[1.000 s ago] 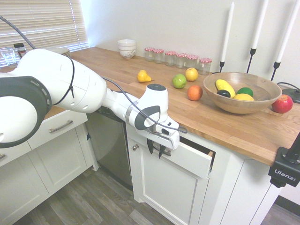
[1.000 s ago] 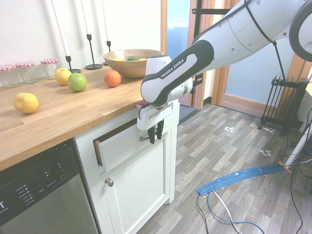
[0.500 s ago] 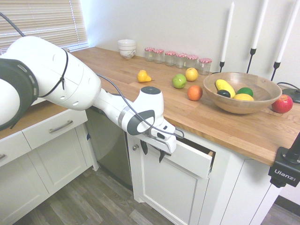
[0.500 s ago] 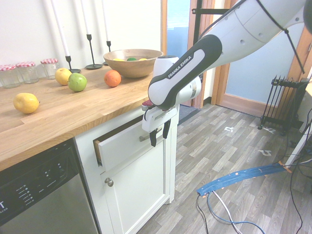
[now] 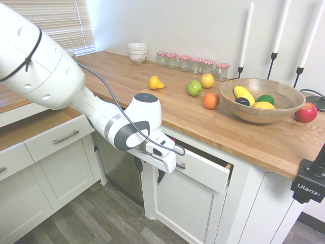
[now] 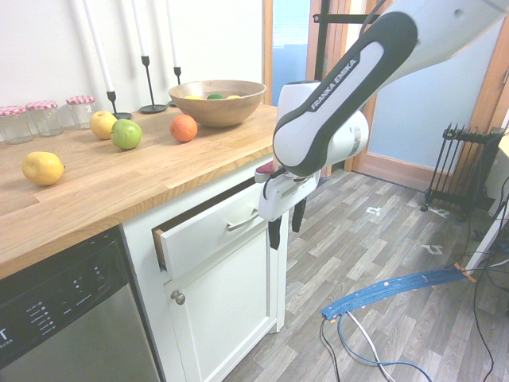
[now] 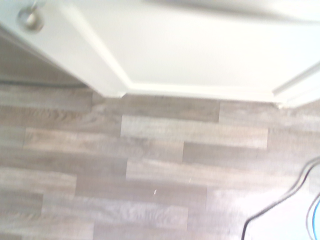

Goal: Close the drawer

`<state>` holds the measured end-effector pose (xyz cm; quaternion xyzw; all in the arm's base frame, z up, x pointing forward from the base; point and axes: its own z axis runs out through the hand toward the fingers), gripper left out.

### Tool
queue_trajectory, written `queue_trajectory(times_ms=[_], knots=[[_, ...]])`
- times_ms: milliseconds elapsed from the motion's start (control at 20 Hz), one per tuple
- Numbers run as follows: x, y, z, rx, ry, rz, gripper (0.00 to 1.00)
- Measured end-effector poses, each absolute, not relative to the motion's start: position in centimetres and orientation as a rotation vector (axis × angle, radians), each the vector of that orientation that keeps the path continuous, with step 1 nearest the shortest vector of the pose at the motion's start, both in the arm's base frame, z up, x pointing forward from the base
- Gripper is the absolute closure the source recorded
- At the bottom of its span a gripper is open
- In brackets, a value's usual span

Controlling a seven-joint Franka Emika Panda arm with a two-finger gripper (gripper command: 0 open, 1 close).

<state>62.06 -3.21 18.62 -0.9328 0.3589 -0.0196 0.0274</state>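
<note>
wooden bowl of fruit on countertop | jars by wall | dishwasher

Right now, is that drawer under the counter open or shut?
Open, partway. The drawer front stands out from the cabinet, with a dark gap behind it. The gripper hangs clear of it.

Light: bright daylight, window blinds glow.
Wrist view: blurry, white cabinet door washed out.
Edges: bent.

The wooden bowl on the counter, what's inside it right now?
In the wooden bowl a yellow fruit, a green one, a small dark one and another yellow one show. Anything lower down is hidden by the rim and the fruit.
</note>
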Motion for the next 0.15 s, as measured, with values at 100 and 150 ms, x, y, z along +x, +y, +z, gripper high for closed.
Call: queue_trajectory(times_ms=[100, 150], knots=[[60.2, -3.0, 19.2, -2.881, 1.108, -0.053, 0.0], [59.4, -2.9, 19.4, -2.881, 1.108, -0.047, 0.0]])
